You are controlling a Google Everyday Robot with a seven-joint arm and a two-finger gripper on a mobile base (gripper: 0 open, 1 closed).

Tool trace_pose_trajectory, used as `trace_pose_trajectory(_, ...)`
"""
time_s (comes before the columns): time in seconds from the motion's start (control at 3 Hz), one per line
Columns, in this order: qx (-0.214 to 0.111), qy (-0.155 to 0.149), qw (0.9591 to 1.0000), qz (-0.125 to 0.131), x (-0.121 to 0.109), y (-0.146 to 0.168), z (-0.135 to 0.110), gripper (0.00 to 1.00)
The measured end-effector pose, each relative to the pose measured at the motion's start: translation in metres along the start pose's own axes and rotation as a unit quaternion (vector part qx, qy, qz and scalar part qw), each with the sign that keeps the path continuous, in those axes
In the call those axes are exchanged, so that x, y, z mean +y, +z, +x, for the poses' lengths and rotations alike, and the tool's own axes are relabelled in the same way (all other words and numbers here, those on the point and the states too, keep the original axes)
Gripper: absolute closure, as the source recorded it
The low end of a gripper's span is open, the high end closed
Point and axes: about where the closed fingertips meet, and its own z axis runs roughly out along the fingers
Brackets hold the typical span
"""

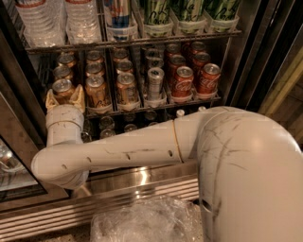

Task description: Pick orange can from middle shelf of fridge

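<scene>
**Steel-framed fridge, gripper set at the front-left orange can**

The fridge (142,176) is seen with its dark interior exposed, and most of the foreground is taken up by the white arm (142,146), which is bent in from the right and turned upward at the left. The middle shelf (142,108) is reached at its left end.

The shelf is divided into lanes by clear trays (156,100). The left lanes are filled with coppery cans in rows, one lane is filled with slim silver cans (155,78), and the right lanes are filled with Coca-Cola cans (182,81). Water bottles (80,21) and green cans in tubs (189,14) are carried on the rack above. Capped dark bottles (106,124) are stored on the rack below.

The orange can (63,87) is found upright at the front of the leftmost lane. The gripper (65,98) is placed just below and around it. Whether the claw is pinching the can or standing clear of it cannot be told.

The grasp is judged to be the step in hand. The can should be gripped low on its body, lifted just clear of the tray lip, and drawn straight out. The neighbouring lane and the fridge's left wall should be left untouched.
</scene>
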Motion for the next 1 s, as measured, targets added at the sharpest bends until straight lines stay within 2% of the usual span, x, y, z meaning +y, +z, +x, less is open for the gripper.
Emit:
trace_pose_trajectory(0.33, 0.007, -0.008, 0.9999, 0.007, -0.0062, 0.0085, 0.006, 0.39)
trace_pose_trajectory(0.67, 0.01, -0.011, 0.9998, 0.012, -0.0102, 0.0118, 0.01, 0.58)
trace_pose_trajectory(1.0, 0.01, -0.011, 0.9998, 0.012, -0.0102, 0.0119, 0.01, 0.81)
